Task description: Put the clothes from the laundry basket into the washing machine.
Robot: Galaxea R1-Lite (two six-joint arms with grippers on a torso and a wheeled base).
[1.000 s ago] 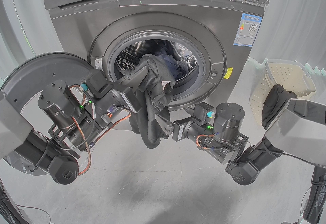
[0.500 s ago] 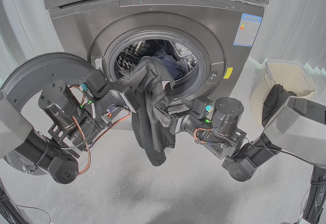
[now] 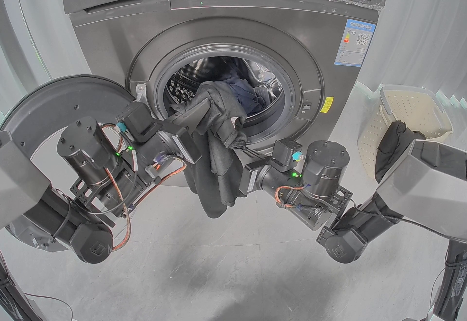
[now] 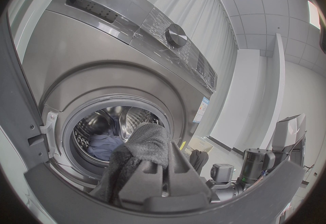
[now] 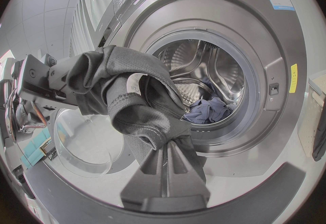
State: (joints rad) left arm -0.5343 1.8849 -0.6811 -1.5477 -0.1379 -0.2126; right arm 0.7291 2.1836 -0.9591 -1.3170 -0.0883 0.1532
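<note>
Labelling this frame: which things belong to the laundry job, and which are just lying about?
Job: dark garment, left hand, right hand, washing machine, blue clothes inside it, laundry basket, black cloth hanging over it.
Lying about: curtain, label sticker.

Left end effector [image 3: 206, 104] clamped, raised — right end effector [image 5: 166, 149] clamped; lower.

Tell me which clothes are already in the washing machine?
The blue garment in the drum. The black garment hangs from the left gripper and right gripper; a dark garment drapes over the laundry basket.
</note>
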